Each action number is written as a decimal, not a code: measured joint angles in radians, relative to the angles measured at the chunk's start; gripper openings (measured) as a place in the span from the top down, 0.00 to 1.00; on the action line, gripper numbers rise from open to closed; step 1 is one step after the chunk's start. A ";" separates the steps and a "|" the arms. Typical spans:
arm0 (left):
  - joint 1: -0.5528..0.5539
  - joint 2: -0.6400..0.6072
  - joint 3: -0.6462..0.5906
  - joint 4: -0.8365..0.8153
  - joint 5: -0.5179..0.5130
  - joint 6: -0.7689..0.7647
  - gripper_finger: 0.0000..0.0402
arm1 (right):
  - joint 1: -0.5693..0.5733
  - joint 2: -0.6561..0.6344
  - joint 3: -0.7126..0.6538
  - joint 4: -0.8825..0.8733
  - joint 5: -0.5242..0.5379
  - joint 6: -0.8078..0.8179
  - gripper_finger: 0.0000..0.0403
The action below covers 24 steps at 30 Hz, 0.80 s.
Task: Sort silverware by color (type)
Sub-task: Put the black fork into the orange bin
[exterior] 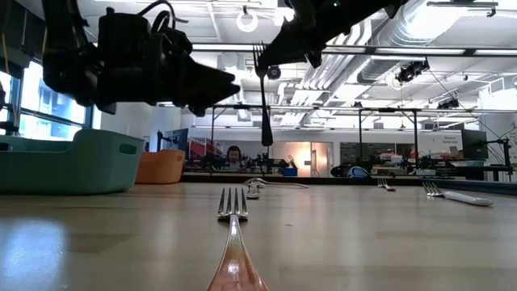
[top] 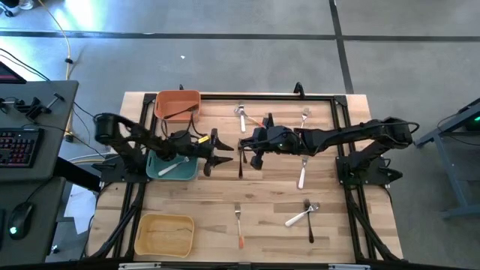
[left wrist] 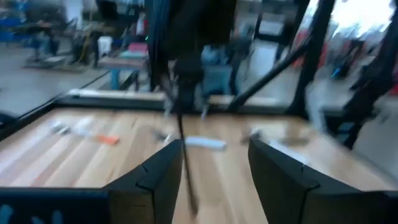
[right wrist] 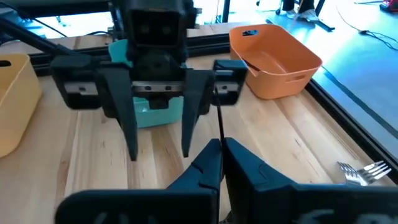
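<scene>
black fork (top: pixel 241 159) held by dark right gripper (top: pixel 245 146) | teal bin (top: pixel 171 167) | orange bin (top: pixel 178 105) | yellow bin (top: pixel 163 234) | orange-handled fork (top: pixel 238 223) | white-handled spoon (top: pixel 302 173) | light wood table (top: pixel 225 195)

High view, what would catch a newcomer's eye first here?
Mid-table, the right gripper holds a black fork in the air, facing the open left gripper. Three bins line the table's left side: orange, teal and yellow. Other forks and spoons lie scattered on the wood.
</scene>
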 joint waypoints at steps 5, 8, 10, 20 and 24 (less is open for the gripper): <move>0.014 0.079 0.073 0.031 0.033 -0.090 0.56 | 0.004 0.000 0.000 0.003 0.000 -0.011 1.00; 0.014 0.125 0.126 0.029 0.040 -0.124 0.57 | 0.004 0.000 0.000 0.003 0.000 -0.011 1.00; 0.014 0.147 0.154 0.031 0.045 -0.143 0.57 | 0.004 0.000 0.000 0.003 0.000 -0.011 1.00; 0.019 0.158 0.185 0.033 0.046 -0.163 0.67 | 0.004 0.000 0.000 0.004 -0.001 -0.019 1.00; 0.035 0.158 0.185 0.017 0.048 -0.164 0.88 | 0.004 0.000 0.000 0.017 -0.001 -0.023 1.00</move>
